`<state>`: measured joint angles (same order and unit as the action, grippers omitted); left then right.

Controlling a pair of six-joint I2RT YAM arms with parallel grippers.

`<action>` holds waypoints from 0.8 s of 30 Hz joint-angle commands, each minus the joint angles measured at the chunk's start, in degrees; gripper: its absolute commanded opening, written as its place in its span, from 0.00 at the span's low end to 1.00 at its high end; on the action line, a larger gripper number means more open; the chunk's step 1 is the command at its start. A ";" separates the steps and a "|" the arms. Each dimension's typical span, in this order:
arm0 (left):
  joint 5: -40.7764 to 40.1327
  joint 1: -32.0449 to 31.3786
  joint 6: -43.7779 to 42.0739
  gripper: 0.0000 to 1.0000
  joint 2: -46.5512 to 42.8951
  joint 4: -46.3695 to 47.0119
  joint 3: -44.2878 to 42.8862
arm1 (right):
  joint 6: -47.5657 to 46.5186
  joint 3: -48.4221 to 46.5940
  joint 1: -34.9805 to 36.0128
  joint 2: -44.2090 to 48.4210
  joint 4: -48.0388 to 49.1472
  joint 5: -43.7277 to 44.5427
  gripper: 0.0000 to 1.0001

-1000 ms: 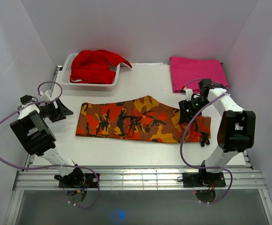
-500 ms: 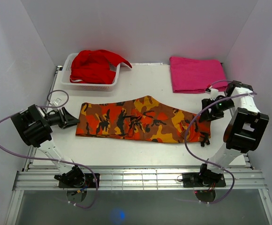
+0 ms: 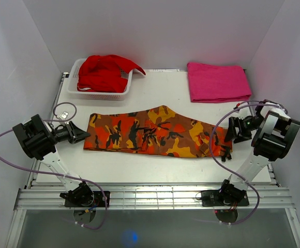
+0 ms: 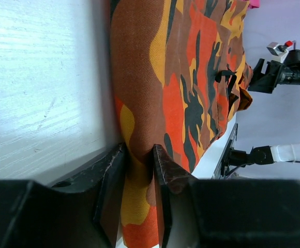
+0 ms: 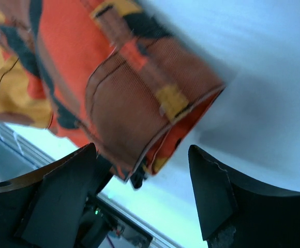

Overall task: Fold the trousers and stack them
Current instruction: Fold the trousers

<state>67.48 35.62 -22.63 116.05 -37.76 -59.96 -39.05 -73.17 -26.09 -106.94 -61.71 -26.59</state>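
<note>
The trousers (image 3: pixel 158 132) lay flat and lengthwise across the middle of the table (image 3: pixel 160 93), reaching from one gripper to the other. The left gripper (image 3: pixel 81 135) sat at their left end, jaws narrowed about the cloth edge that filled the gap; a firm pinch could not be told. The right gripper (image 3: pixel 233 129) stood wide open just off the right end, holding nothing.

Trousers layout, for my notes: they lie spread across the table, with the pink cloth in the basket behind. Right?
No. The top view shows the pink cloth on the table, outside the basket, which holds a red garment; the trousers do lie spread.
</note>
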 commanded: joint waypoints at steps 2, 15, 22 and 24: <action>1.51 0.16 -2.06 0.37 1.02 1.20 1.60 | 2.31 1.62 -0.02 -2.83 7.30 -3.21 0.78; 6.26 0.68 -2.42 0.00 0.41 -0.04 0.20 | 2.13 4.87 -0.02 -5.39 8.55 -10.23 0.20; 2.40 1.56 -1.90 0.00 -11.62 -5.12 -4.27 | 4.76 7.60 1.91 -1.97 8.01 -15.42 0.08; 2.04 1.47 -1.28 0.00 -16.96 -6.97 -5.86 | 5.91 8.73 3.31 -1.17 8.36 -17.70 0.08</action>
<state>68.45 36.75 -23.64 109.75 -41.85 -61.65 -35.03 -66.22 -25.10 -111.00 -53.52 -38.87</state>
